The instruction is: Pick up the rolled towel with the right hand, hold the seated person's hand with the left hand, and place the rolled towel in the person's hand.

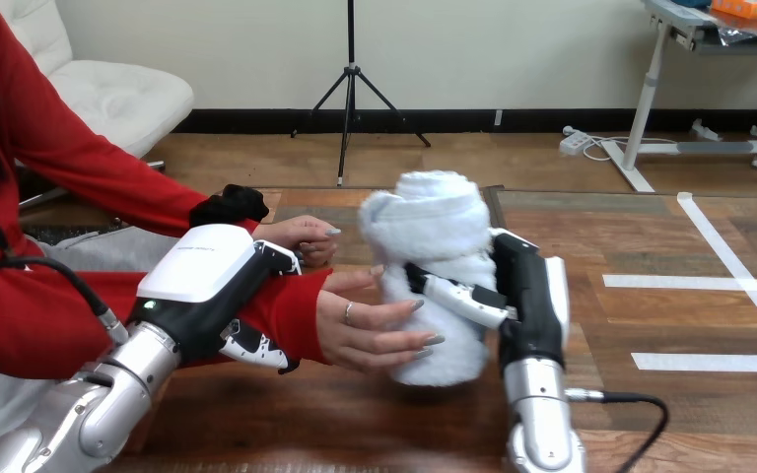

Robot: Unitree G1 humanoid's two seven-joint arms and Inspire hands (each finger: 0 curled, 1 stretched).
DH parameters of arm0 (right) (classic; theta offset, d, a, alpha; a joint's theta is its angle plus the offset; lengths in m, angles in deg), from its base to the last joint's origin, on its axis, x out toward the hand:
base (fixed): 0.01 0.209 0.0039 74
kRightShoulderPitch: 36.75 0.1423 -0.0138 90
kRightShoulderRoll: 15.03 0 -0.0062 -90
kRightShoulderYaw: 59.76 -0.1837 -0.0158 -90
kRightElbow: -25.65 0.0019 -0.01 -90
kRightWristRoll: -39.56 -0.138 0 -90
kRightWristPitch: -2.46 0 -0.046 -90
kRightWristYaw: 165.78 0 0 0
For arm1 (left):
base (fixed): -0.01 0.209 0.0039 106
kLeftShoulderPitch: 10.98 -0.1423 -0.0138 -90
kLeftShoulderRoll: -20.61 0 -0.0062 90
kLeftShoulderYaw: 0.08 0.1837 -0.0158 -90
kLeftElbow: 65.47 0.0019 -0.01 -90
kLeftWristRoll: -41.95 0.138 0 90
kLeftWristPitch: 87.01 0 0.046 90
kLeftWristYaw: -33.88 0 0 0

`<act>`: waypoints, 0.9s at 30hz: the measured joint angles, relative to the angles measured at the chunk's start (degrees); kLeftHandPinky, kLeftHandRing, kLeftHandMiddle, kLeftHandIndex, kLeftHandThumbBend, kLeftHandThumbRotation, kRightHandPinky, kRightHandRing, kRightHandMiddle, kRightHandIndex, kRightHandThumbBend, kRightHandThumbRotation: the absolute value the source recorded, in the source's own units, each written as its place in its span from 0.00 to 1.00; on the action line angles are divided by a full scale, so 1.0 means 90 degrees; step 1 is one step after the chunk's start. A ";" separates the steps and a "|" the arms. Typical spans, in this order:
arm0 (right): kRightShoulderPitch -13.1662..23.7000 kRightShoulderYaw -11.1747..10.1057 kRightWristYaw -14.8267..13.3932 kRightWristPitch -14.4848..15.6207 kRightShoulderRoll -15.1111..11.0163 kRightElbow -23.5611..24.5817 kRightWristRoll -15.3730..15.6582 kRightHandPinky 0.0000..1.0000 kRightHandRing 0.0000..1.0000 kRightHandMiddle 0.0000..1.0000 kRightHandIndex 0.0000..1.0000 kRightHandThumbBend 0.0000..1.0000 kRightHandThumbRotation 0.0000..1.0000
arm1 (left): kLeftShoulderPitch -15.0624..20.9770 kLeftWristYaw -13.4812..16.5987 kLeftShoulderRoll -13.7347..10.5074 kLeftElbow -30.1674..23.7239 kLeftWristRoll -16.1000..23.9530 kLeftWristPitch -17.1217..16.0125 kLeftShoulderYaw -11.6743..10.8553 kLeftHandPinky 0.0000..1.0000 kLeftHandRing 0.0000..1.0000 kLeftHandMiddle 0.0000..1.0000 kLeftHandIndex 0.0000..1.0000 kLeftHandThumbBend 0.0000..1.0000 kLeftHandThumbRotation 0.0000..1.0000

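Observation:
A white rolled towel (pixel 432 261) stands upright at the table's middle, with my right hand (pixel 530 296) shut on it from the right, fingers curled across its front. The person's hand (pixel 373 330) lies open, palm toward the towel, its fingertips touching the towel's lower left side. My left hand (pixel 212 291) is at the person's wrist, over the red sleeve, with fingers curled round it from above and below. The person's other hand (pixel 304 236) rests behind, near the table's far edge.
The wooden table (pixel 651 325) carries white tape lines (pixel 739 286) at the right. The person sits at the left side, both forearms reaching over the table's left part.

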 measured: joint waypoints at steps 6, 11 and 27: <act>-0.0002 0.0105 -0.0001 -0.0134 0.0105 0.0115 0.0008 0.22 0.27 0.40 0.43 0.81 0.00 | 0.0010 -0.0002 0.0015 0.0000 0.0001 0.0000 0.0000 0.39 0.41 0.45 0.46 0.81 0.00; -0.0009 0.0209 0.0018 -0.0232 0.0149 0.0272 0.0046 0.23 0.27 0.41 0.43 0.82 0.00 | 0.0021 -0.0009 0.0024 0.0000 0.0000 0.0000 0.0000 0.39 0.41 0.45 0.46 0.81 0.00; -0.0311 0.0426 0.0000 -0.0415 0.0214 0.1155 0.0051 0.22 0.26 0.41 0.42 0.82 0.00 | 0.0056 -0.0017 0.0042 0.0000 0.0001 0.0017 -0.0002 0.39 0.42 0.46 0.46 0.84 0.00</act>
